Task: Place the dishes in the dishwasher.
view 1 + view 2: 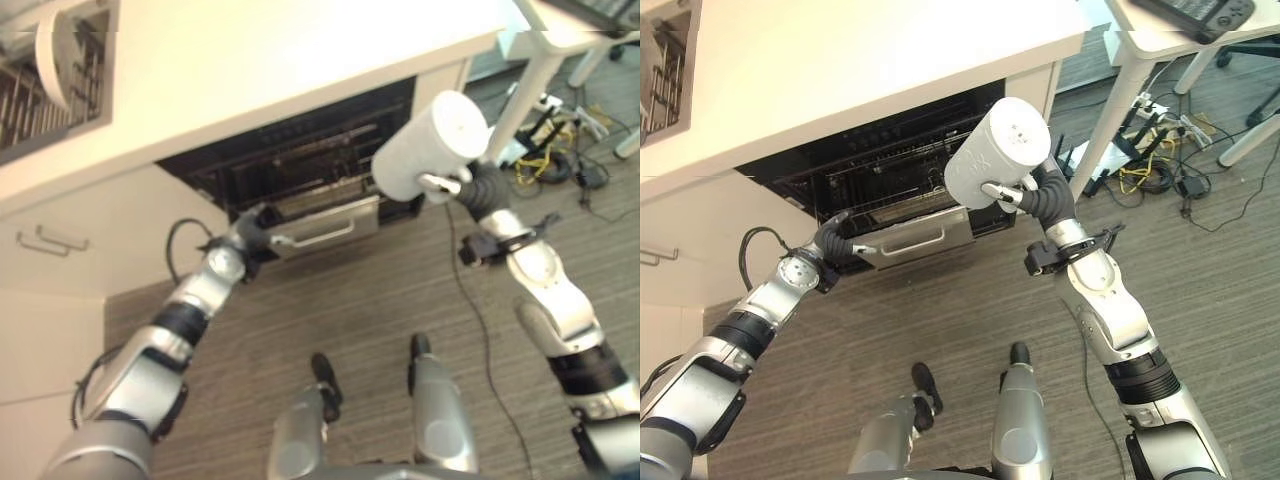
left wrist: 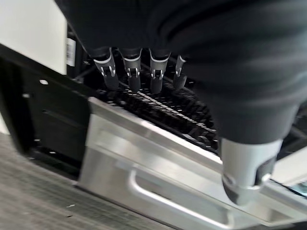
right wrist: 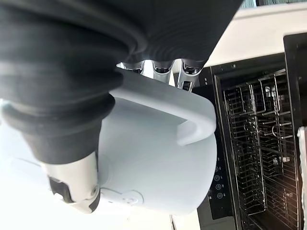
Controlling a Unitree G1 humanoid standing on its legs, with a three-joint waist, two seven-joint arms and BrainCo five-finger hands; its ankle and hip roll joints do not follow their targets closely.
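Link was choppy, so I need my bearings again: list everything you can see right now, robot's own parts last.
Mug: one, white, with a handle, held up in front of the open dishwasher.
Dishwasher: one, black inside, open under the counter, with wire racks visible.
Dishwasher door: one, steel with a bar handle, lowered outward at the opening.
Counter: one, white, above the dishwasher.
Dish rack: one, dark, on the counter at far left, holding a white plate.
Desk: one, white, far right, with cables on the floor beneath.
Left hand: fingers straight, above the door's top edge.
Right hand: curled round the mug's handle.
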